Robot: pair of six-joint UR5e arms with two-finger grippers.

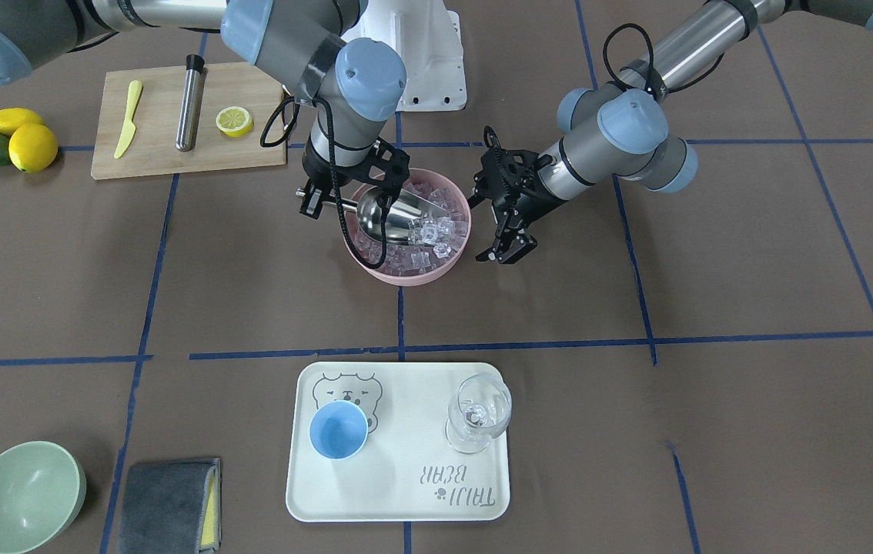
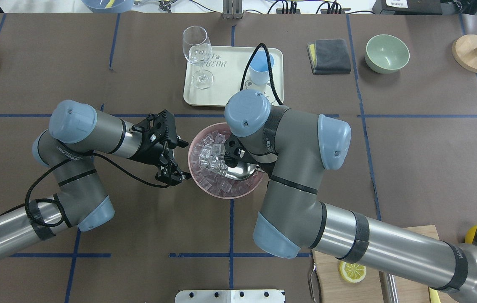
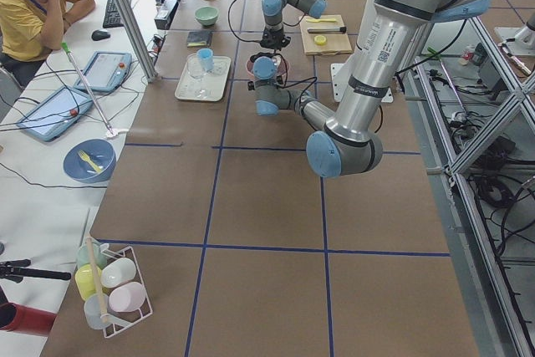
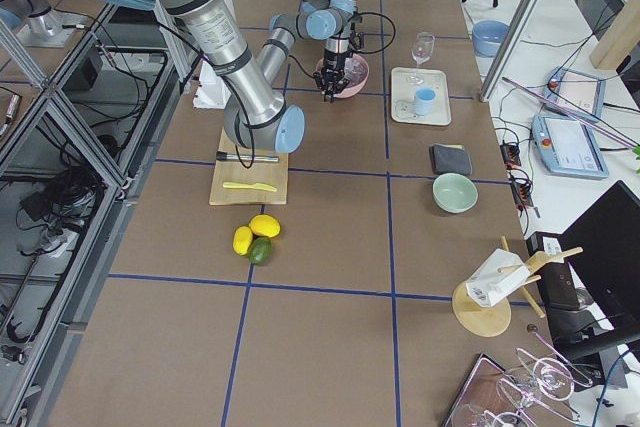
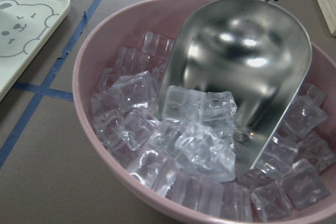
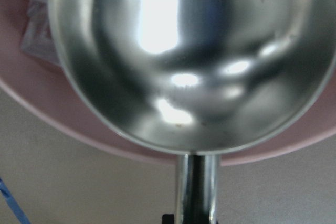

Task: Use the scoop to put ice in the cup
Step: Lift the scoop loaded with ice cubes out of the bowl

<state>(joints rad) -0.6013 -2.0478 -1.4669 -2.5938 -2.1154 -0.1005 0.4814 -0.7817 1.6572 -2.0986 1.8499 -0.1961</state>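
Overhead view, clock bearings from pink bowl [image 2: 221,195] at table centre.
- Ice [image 2: 209,158]: in bowl.
- Scoop [image 2: 240,171]: in bowl, on ice, 4 o'clock side.
- Tray [image 2: 230,90]: 12 o'clock.
- On tray: wine glass [image 2: 197,50] at 9, cup [image 2: 259,71] at 3.
- Cloth [image 2: 332,56], green bowl [image 2: 387,53]: 1–2 o'clock.

Both wrist views near the scoop [image 5: 247,72]

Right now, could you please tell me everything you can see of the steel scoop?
The scoop looks like shiny, mirror-bright steel, with a deep rounded trough and a short, straight, round handle. It lies tilted inside the pink bowl, its open mouth dug into the ice, and several cubes rest in that end. The right gripper is shut on the handle, which sticks out past the bowl's rim.
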